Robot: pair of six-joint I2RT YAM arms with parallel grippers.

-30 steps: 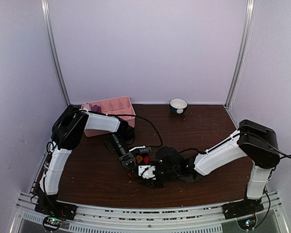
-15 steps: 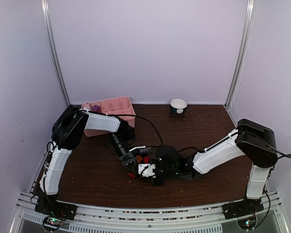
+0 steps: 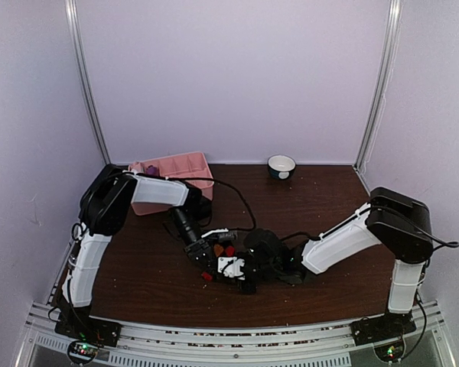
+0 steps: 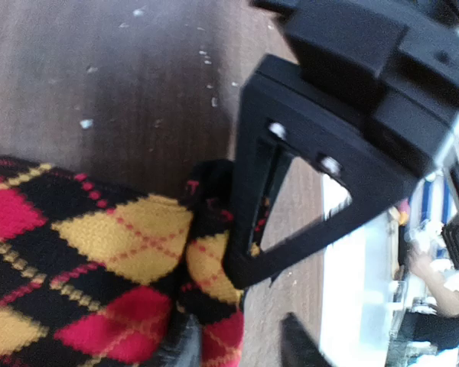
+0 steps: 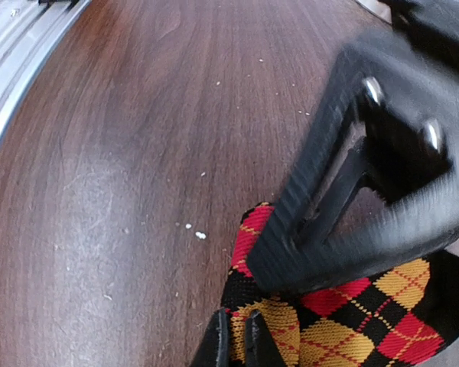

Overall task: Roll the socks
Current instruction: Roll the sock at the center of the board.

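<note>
1. The table [image 3: 138,260] has a dark wood-grain top and carries every item below.
2. The left arm [image 3: 161,193] reaches in from the back-left and the right arm [image 3: 340,243] from the right. They meet low over the near middle of the table.
3. The tray [image 3: 183,164] is pink with compartments. It sits at the back-left, well apart from the meeting point.
4. The sock [image 4: 99,260] is black with red and yellow argyle diamonds crossed by thin dashed lines.
   - It lies on the table at the near middle, under both grippers.
   - From above it is mostly covered, so its long axis cannot be told there.
   - In the left wrist view the fabric runs from a bunched, folded-over end at the grippers and off the left edge of the picture.
5. The bowl [image 3: 281,165] is pale inside and dark outside. It stands upright at the back edge, right of centre.
6. The right gripper [image 5: 233,340] has its fingers almost together, pinching the sock's edge at the bunched end.
7. The left gripper [image 4: 241,348] has its fingers apart. One tip touches the sock, wood shows in the gap, and nothing is clamped.
8. Pale specks [image 5: 201,235] lie scattered on the wood beside the sock.
</note>
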